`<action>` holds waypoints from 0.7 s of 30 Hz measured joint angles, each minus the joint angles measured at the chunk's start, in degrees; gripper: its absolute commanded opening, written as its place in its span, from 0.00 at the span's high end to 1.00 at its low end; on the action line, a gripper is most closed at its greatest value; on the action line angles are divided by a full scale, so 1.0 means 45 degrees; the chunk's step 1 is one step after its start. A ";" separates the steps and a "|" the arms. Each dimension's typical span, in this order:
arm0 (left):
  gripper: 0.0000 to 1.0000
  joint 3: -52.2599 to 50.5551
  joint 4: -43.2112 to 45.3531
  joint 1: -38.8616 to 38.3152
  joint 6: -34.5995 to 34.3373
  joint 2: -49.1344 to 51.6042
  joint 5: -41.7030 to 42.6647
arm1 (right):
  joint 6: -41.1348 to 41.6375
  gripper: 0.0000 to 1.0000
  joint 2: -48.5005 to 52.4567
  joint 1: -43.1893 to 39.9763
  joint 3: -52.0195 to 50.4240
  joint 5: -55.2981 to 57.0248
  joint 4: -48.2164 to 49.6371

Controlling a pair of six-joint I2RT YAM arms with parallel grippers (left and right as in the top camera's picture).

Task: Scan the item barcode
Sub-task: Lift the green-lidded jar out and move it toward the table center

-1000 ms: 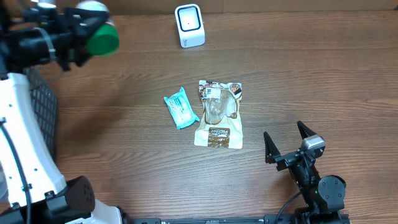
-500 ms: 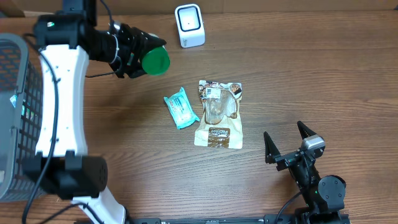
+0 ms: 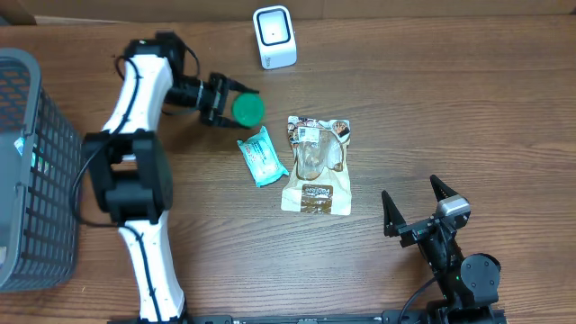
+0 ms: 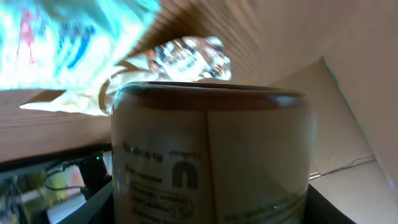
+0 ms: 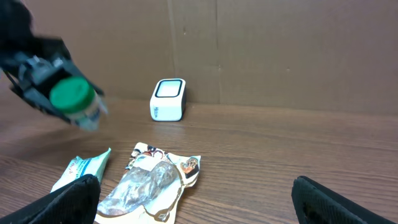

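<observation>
bottle (image 4: pixel 211 162) roughly upright, green cap (image 3: pixel 247 109) pointing up

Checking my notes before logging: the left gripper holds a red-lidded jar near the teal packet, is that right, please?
Not quite: the overhead view shows the jar has a green lid, not red. The left gripper does hold it near the teal packet.

dark wire basket (image 3: pixel 27 180) at left edge of wood table (image 3: pixel 450 108), teal packet (image 3: pixel 262 157) mid-table, tilted, brown snack pouch (image 3: pixel 317 164) just beside it on the right, cardboard wall (image 5: pixel 280 50) behind far edge
</observation>
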 measured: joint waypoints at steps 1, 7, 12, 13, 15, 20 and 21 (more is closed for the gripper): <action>0.94 -0.0005 -0.0010 -0.0029 -0.0034 0.0413 0.0160 | -0.0005 0.00 0.0000 0.0000 0.0000 0.0000 -0.0010; 0.94 -0.0015 -0.0044 -0.0073 -0.0136 0.1899 0.0636 | -0.0005 0.00 0.0000 0.0000 0.0000 0.0000 0.0000; 0.92 -0.0015 -0.0029 -0.0073 -0.0593 0.2200 0.0996 | 0.0000 0.00 0.0000 0.0000 0.0000 0.0000 -0.0005; 0.92 -0.0015 -0.0029 -0.0063 -0.0695 0.2200 0.1020 | 0.0000 0.00 0.0000 0.0000 0.0000 -0.0005 -0.0010; 0.90 -0.0015 -0.0015 -0.0063 -0.0860 0.2200 0.1030 | 0.0000 0.00 0.0000 0.0000 0.0000 0.0000 0.0000; 0.95 -0.0015 -0.0010 -0.0063 -0.1035 0.2200 0.1078 | 0.0000 0.00 0.0000 0.0000 0.0000 -0.0005 -0.0010; 0.96 -0.0015 -0.0010 -0.0049 -0.1069 0.2200 0.1112 | 0.0005 0.00 0.0000 0.0000 0.0000 0.0000 0.0000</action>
